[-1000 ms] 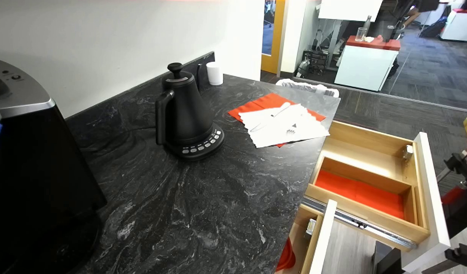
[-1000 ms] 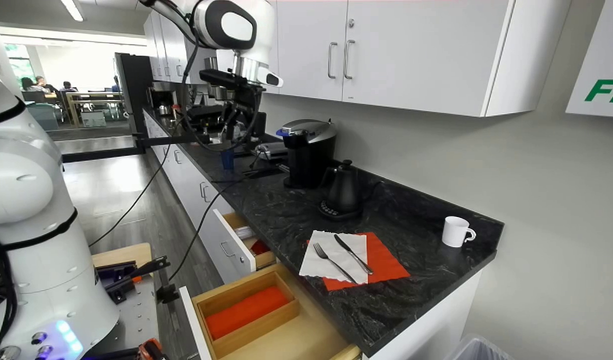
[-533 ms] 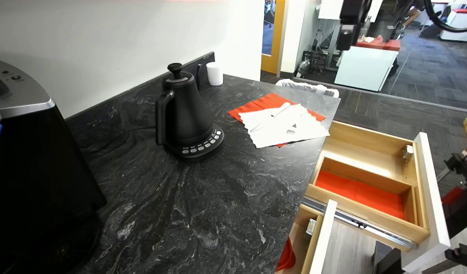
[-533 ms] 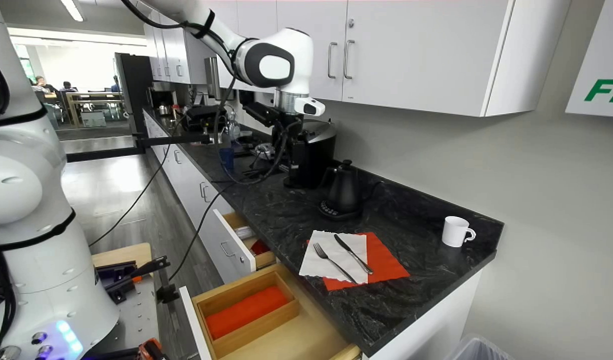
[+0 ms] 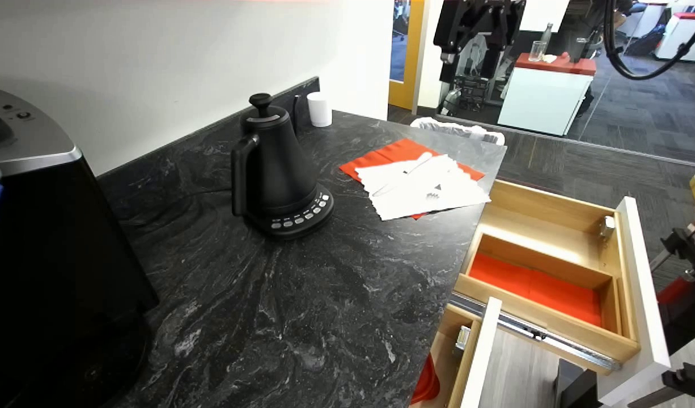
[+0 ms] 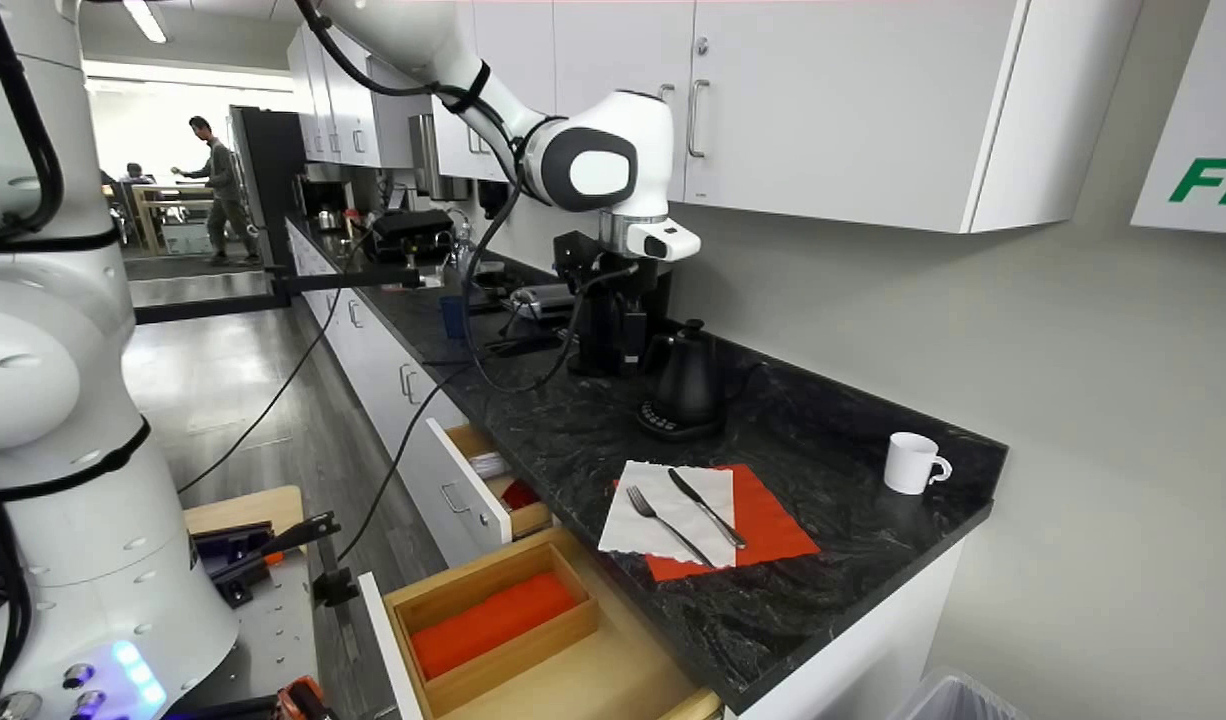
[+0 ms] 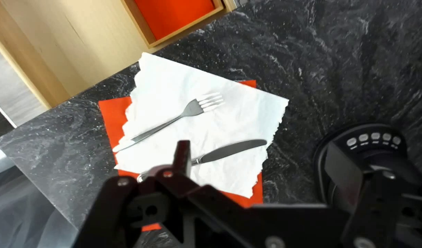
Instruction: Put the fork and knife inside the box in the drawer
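The silvery fork and knife lie side by side on a white paper sheet on the dark counter. The wrist view shows the fork whole; a finger covers part of the knife. The light-wood box with a red-orange bottom sits inside the pulled-out drawer. The box and drawer also show in an exterior view. My gripper hangs high above the counter, fingers pointing down. In the wrist view the gripper is wide open, with nothing between its fingers.
A black kettle stands on the counter near the gripper's side. A coffee maker stands beyond it, and a white mug is near the wall. A second drawer is partly open. Wall cabinets hang above the counter.
The arm has swung over the counter and lowered, moving right and down in an exterior view. The gripper has come into sight at the top of an exterior view. The fork, knife and box have not moved.
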